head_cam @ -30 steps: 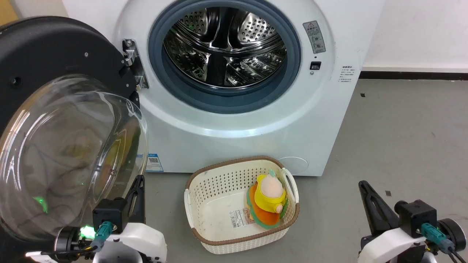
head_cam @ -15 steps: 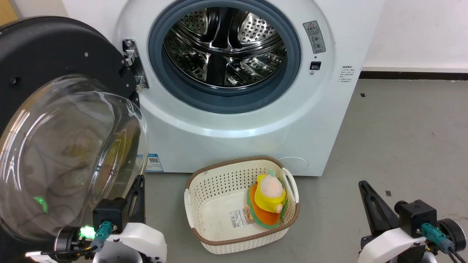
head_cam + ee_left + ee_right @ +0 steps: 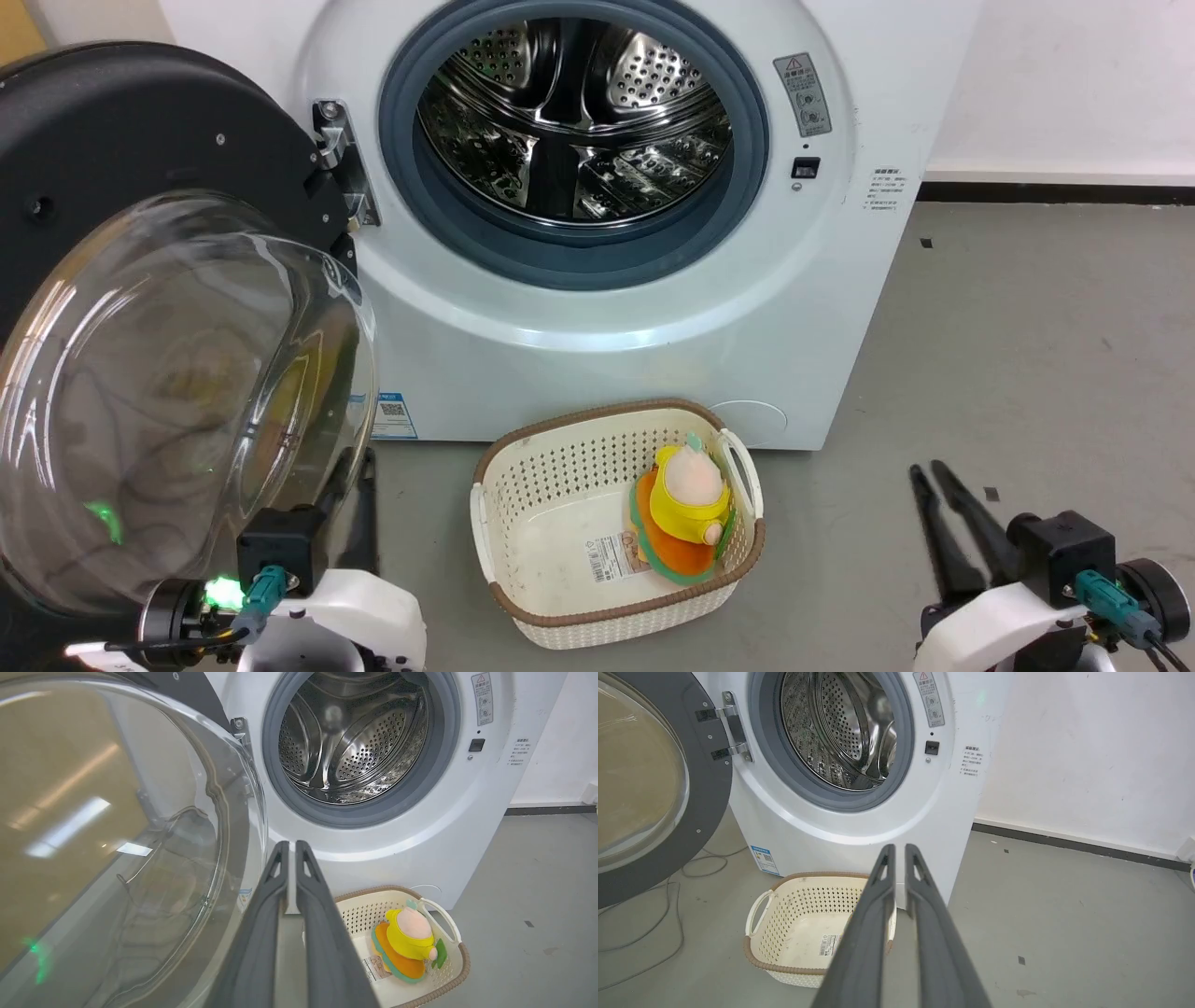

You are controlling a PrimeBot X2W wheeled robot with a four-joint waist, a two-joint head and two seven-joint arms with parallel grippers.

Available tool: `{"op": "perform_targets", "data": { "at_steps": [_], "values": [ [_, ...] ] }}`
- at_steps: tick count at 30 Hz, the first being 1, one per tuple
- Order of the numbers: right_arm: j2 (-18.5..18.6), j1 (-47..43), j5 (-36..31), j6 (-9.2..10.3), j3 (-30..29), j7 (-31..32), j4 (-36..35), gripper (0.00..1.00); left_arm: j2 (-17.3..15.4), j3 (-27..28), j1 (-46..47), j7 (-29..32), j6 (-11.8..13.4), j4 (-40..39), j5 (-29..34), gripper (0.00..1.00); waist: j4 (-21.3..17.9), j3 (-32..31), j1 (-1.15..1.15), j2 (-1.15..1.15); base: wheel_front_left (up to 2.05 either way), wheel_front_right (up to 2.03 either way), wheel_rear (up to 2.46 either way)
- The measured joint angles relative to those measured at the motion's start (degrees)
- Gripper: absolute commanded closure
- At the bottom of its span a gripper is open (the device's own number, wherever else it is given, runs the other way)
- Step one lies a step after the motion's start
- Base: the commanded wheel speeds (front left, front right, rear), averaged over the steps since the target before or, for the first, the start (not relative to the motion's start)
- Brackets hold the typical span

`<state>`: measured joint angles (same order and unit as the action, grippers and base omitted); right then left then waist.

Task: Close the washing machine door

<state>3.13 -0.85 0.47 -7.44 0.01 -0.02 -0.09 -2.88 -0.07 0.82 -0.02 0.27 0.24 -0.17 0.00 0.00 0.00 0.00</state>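
The washing machine stands white and square in front of me, its steel drum and grey gasket exposed. The washing machine door hangs wide open on its left hinge, black rim up, its clear glass bowl bulging toward me. My left gripper sits low beside the bowl's right edge, partly behind the glass, slightly open and empty. My right gripper is at the lower right over bare floor, also slightly open and empty, far from the door.
A cream perforated basket with a brown rim sits on the floor before the machine, a yellow-and-orange plush toy in its right side. Cables trail on the floor under the open door. Grey floor stretches to the right toward a white wall.
Both grippers' fingers, seen earlier as one broad dark blade each, now show as thin fingers side by side. The door, the machine and the basket have not moved.
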Motion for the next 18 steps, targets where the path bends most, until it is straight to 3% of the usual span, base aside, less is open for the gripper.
{"op": "perform_targets", "data": {
  "at_steps": [8,9,10,11,18],
  "values": [
    [0.01,0.00,0.38,0.00,-0.43,-0.36,0.01,0.00,0.01,-0.34,0.01,-0.27,0.64,0.03,0.00,0.00,0.02,0.08,0.00,0.00,0.00,0.00,0.00],
    [0.01,0.00,0.57,0.00,-0.53,-0.51,0.01,0.00,0.01,-0.40,0.01,-0.51,0.75,0.03,-0.01,0.50,0.04,0.10,0.00,0.00,0.00,0.00,0.00],
    [0.01,0.00,0.63,0.00,-0.64,-0.60,0.01,0.00,0.01,-0.51,0.01,-0.62,0.99,0.02,-0.01,0.93,0.05,0.11,0.00,0.00,0.00,0.00,0.00],
    [0.01,0.00,0.64,0.00,-0.75,-0.63,0.01,0.00,0.01,-0.55,0.01,-0.64,1.13,0.02,-0.01,1.00,0.06,0.12,0.00,0.00,0.00,0.00,0.00],
    [0.01,0.01,1.25,0.00,-1.43,-1.56,0.01,0.00,-0.02,-0.82,0.12,-1.58,1.77,-0.38,-0.01,1.00,0.42,0.21,0.00,0.00,0.00,0.00,0.00]
  ]
}}
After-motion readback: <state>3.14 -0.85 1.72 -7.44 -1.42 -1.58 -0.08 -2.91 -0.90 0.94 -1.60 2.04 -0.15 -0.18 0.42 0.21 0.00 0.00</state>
